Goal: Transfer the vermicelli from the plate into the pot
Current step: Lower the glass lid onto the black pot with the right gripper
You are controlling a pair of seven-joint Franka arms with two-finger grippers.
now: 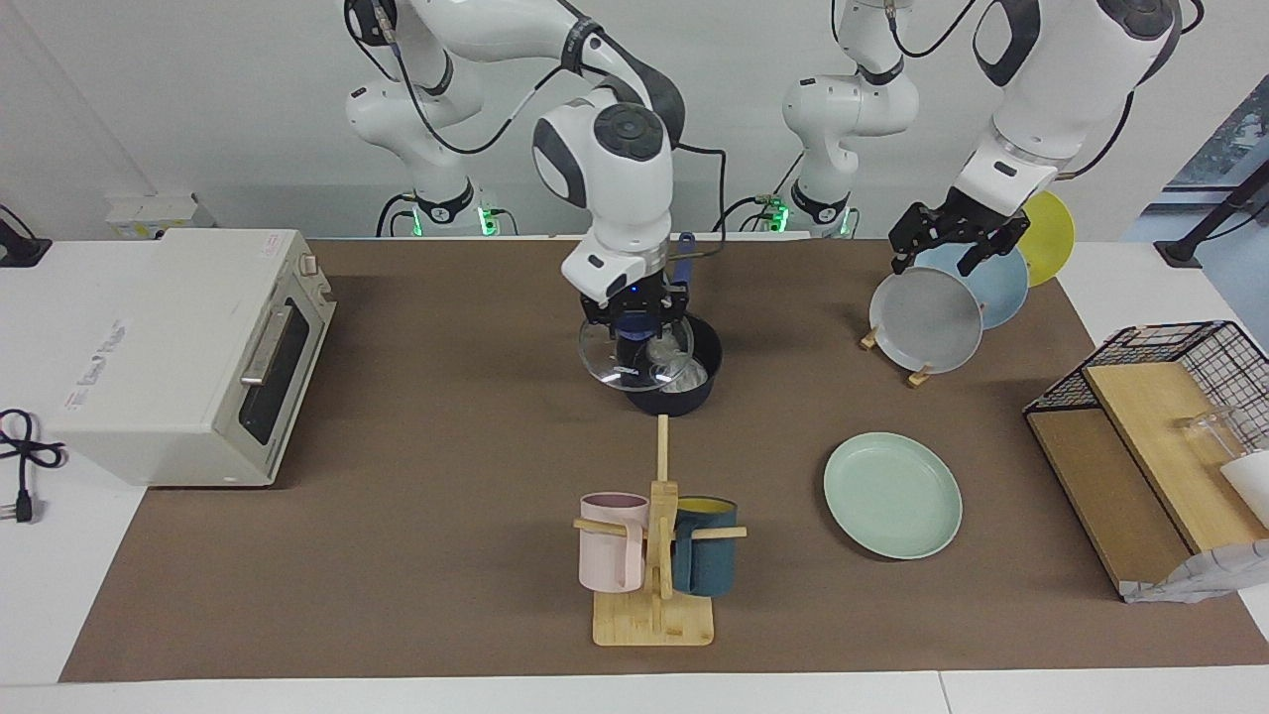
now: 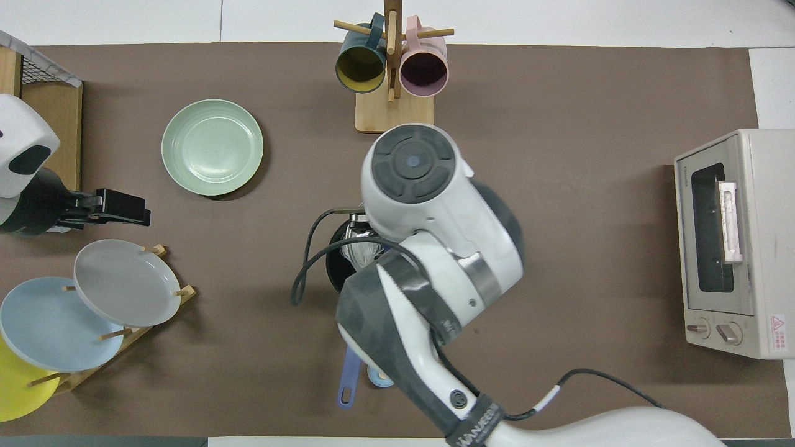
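The pot (image 1: 697, 390) stands mid-table, its blue handle (image 2: 349, 379) pointing toward the robots. Whitish vermicelli (image 1: 686, 369) lies inside it, seen through a clear round glass lid (image 1: 601, 359). My right gripper (image 1: 634, 363) is shut on the lid's middle and holds it well above the pot, off to one side. In the overhead view the right arm hides the gripper and most of the pot (image 2: 334, 268). The mint-green plate (image 1: 892, 494) (image 2: 212, 147) lies bare, farther from the robots, toward the left arm's end. My left gripper (image 1: 937, 260) (image 2: 138, 211) hangs open and empty over the plate rack.
A rack with a grey plate (image 1: 930, 319), a light blue plate (image 1: 1001, 283) and a yellow plate (image 1: 1053, 236) stands at the left arm's end. A mug tree (image 1: 656, 555) with a pink and a dark teal mug stands farther out. A toaster oven (image 1: 188, 352) and a wire basket (image 1: 1180, 387) flank the table.
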